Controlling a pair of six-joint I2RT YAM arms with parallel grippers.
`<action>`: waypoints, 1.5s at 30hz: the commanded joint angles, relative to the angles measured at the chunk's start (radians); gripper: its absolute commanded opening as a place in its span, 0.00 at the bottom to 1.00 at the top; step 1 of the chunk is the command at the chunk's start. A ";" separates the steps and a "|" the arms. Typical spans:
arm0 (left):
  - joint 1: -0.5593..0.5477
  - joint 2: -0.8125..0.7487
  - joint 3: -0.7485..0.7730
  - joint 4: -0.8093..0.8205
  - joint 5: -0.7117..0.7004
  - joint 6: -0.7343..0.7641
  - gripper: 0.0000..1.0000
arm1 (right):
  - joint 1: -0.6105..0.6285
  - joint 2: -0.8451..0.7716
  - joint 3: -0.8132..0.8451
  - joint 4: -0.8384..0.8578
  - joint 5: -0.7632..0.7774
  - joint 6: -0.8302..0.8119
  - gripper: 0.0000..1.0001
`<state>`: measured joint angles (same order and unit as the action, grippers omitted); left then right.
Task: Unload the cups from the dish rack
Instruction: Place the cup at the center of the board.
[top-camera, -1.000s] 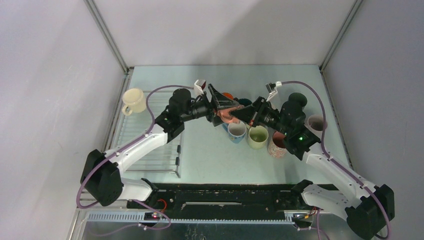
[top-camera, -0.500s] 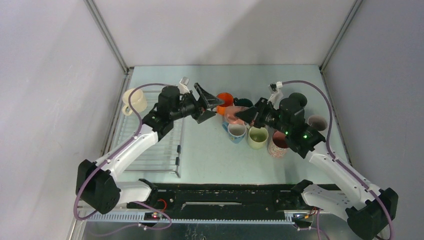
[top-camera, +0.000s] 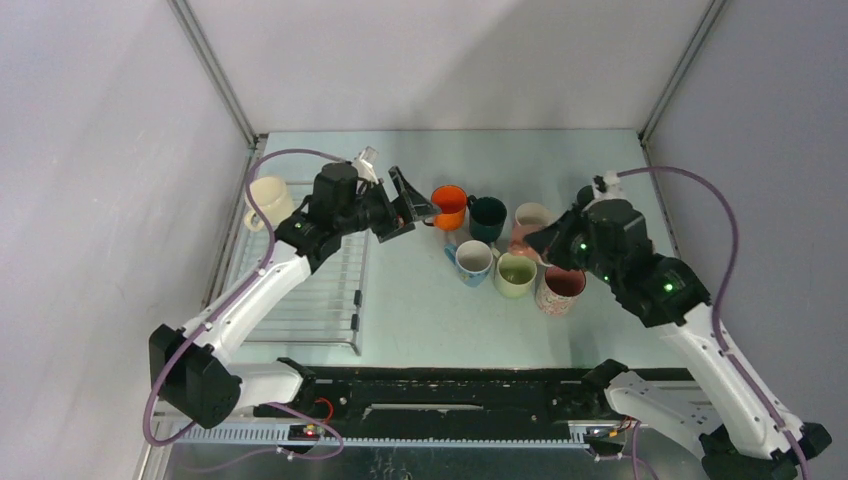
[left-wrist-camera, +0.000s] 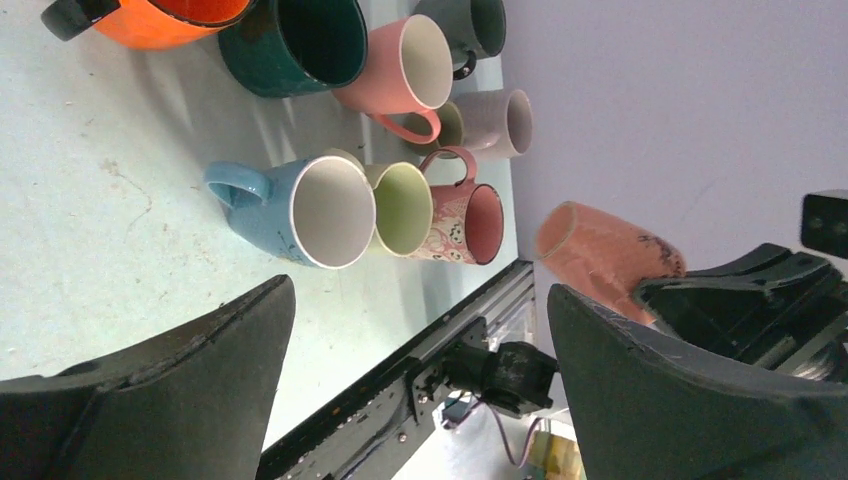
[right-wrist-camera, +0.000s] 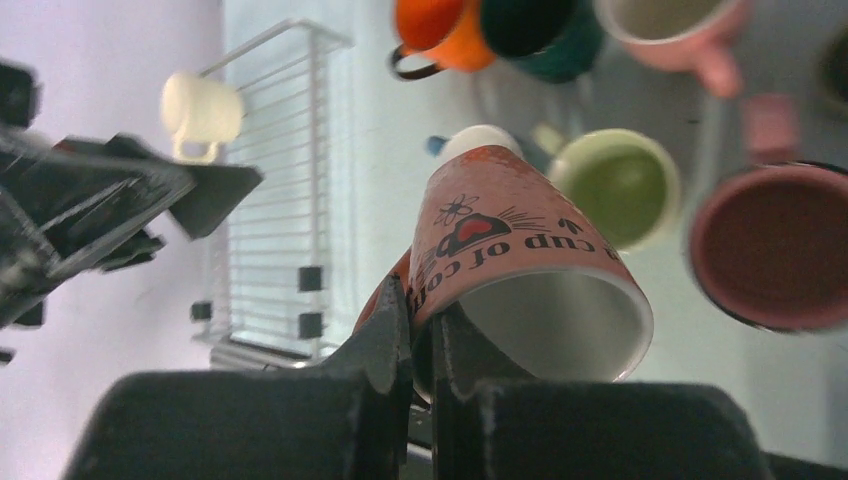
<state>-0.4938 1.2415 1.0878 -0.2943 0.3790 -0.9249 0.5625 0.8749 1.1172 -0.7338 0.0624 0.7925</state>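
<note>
The right claw is clenching on the wall of a salmon cup with dark lettering and a small heart print. One finger is sitting inside the rim and the other outside, and the claw is holding the cup tilted in the air above the group of mugs on the desk. The left claw is hanging released, its jaws spread wide with nothing between them, and is pointing toward that group from just beside the dish rack. The rack is lying flat on the left part of the desk, and a cream cup is standing on its far left corner. The other cups are standing on the desk to the right of the rack. An orange cup and a dark teal cup are sitting side by side at the back. A light blue cup, a pale green cup and a patterned pink cup are forming a nearer row, rims nearly touching. The left wrist view is also showing a plain pink cup, a dark grey cup and a pale cup behind them.
</note>
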 joint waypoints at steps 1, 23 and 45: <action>0.001 -0.020 0.093 -0.083 0.001 0.126 1.00 | -0.054 -0.038 0.100 -0.304 0.225 0.055 0.00; -0.099 0.017 0.236 -0.275 -0.005 0.321 1.00 | -0.636 0.055 0.000 -0.458 0.255 -0.041 0.00; -0.115 0.024 0.221 -0.286 -0.014 0.342 1.00 | -0.759 0.339 -0.189 -0.199 0.143 -0.050 0.00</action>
<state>-0.6048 1.2716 1.2533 -0.5900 0.3691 -0.6167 -0.1841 1.1946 0.9344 -1.0050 0.2108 0.7391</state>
